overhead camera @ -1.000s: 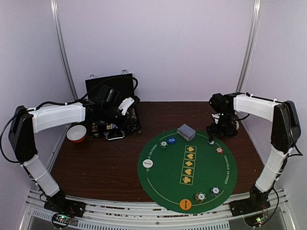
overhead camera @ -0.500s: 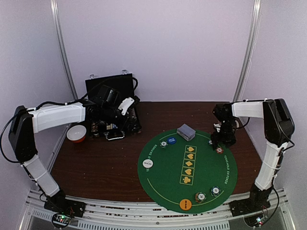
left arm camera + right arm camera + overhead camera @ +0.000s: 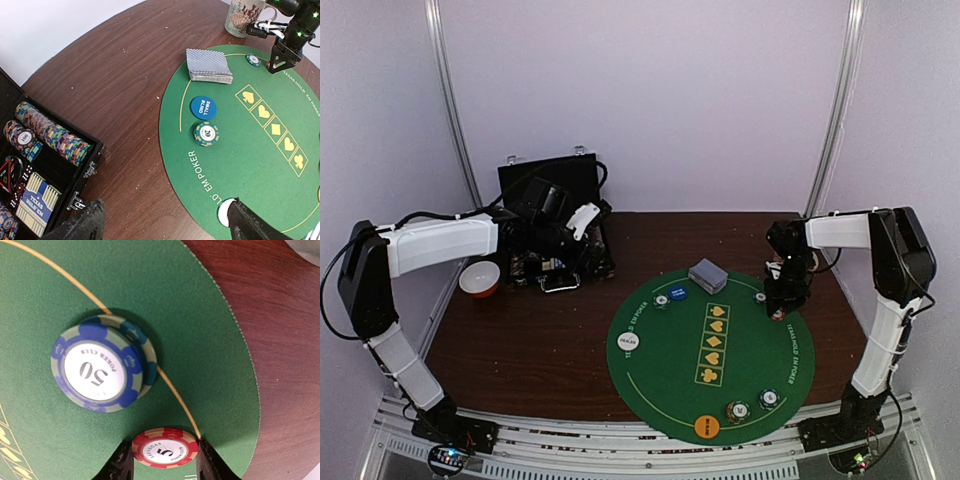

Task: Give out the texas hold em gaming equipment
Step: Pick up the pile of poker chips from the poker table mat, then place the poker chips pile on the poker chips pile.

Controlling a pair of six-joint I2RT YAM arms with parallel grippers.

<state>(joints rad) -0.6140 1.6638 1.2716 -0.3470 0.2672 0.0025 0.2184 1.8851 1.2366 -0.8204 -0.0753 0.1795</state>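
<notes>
Presently, at bottom centre, the red chip [image 3: 165,446] is clamped by the right gripper [image 3: 165,462]; the left gripper [image 3: 162,222] is spread wide.

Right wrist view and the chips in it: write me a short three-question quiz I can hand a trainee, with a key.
1. True or false: the right arm's fingers are shut on the red 5 chip.
2. Which number is printed on the blue-edged chip lying on the green mat beside it? A) 20 B) 50 C) 100
3. In the left wrist view, are the left arm's fingers open or shut?
Key: 1 true; 2 B; 3 open.
</notes>
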